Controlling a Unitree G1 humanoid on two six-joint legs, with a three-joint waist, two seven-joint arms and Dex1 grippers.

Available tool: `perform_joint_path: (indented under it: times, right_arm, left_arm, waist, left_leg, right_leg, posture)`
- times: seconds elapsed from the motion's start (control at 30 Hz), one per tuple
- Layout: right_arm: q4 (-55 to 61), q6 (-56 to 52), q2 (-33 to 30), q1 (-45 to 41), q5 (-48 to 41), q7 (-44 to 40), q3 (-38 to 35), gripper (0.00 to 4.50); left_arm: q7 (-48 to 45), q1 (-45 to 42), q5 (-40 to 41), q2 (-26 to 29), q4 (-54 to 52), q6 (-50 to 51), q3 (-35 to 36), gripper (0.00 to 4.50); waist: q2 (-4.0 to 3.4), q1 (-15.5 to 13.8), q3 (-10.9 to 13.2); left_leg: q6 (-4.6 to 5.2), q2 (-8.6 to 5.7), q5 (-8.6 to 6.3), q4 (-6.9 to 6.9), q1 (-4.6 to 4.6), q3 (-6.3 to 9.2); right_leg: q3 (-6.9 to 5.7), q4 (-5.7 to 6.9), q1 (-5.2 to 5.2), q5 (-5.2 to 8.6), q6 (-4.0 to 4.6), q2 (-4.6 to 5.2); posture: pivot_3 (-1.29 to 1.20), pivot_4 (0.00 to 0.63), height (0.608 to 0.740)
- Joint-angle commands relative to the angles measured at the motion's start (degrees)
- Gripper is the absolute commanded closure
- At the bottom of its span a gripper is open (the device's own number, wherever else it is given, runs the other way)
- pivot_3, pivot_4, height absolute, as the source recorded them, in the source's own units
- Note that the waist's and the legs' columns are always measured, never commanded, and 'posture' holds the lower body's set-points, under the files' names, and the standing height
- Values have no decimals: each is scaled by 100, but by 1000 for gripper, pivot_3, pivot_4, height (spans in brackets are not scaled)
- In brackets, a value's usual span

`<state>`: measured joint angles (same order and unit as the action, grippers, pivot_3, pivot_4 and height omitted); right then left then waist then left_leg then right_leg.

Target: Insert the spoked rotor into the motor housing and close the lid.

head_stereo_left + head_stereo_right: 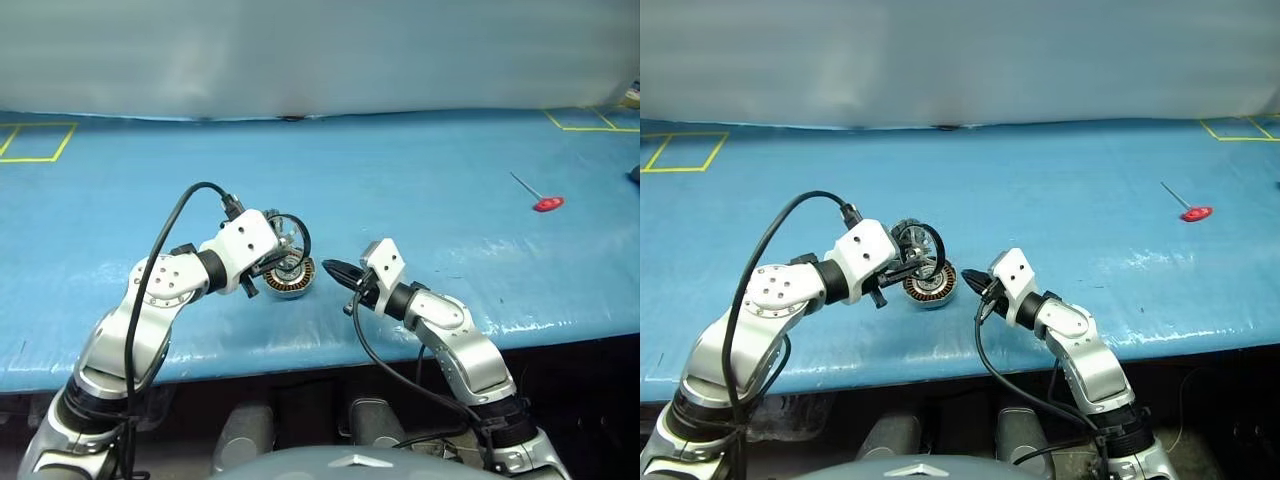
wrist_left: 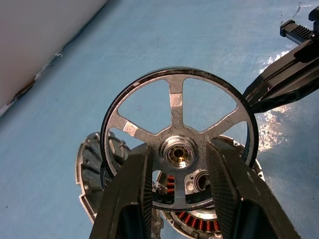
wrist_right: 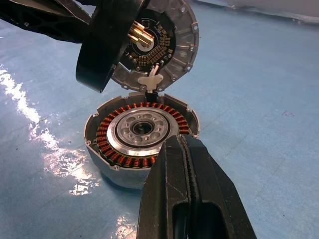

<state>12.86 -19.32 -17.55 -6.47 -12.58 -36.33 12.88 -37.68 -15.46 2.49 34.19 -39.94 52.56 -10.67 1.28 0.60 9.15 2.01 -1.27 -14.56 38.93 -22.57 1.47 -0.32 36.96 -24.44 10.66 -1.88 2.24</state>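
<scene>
My left gripper (image 2: 177,149) is shut on the spoked rotor (image 2: 175,107), its fingers on either side of the silver hub. The rotor (image 1: 923,245) hangs tilted just above the motor housing (image 3: 142,132), which sits on the blue table with its copper windings and silver centre facing up. Joined to the housing's far edge, the lid (image 3: 167,47) stands open and upright with its dark inner face showing. In the right wrist view the rotor's dark rim (image 3: 104,45) partly covers the lid. My right gripper (image 1: 333,268) is shut and empty, its tip close to the housing's right side.
The blue table (image 1: 420,180) runs wide around the motor. A red-handled tool (image 1: 546,203) lies far to the right. Yellow tape squares (image 1: 35,140) mark the far corners. The table's front edge (image 1: 300,360) is close below both arms.
</scene>
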Motion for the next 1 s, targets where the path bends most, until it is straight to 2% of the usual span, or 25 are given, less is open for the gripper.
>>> perform_joint_path:
  times: [0.03,0.6,0.83,1.0]
  right_arm:
    - [60,100,3,-99,-24,-71,18,4500]
    - [-65,336,-48,-91,-275,-644,74,4500]
    - [-217,386,-50,-16,-243,-624,7,4500]
    - [-247,383,-59,19,-184,-569,26,4500]
  left_arm:
    - [54,8,63,61,48,-166,11,3212]
    - [-107,-62,139,233,876,-457,-324,3212]
    - [-183,-175,167,231,972,-517,-447,3212]
    - [-518,-345,253,433,914,-597,-540,3212]
  waist:
    - [0,0,0]
    - [-1,-1,1]
    - [-2,-9,1]
    - [-3,-6,2]
  left_leg:
    - [0,0,0,0,0,0]
    - [3,-1,-2,-1,-1,-1]
    - [4,-2,-1,0,-1,-1]
    - [6,-4,0,-1,-2,-2]
  right_leg:
    - [0,0,0,0,0,0]
    - [-1,-3,-1,0,1,6]
    - [-4,-2,0,0,1,14]
    - [-4,-3,0,0,0,15]
  posture:
    - [0,150,740]
    - [0,150,740]
    - [0,150,740]
    - [0,150,740]
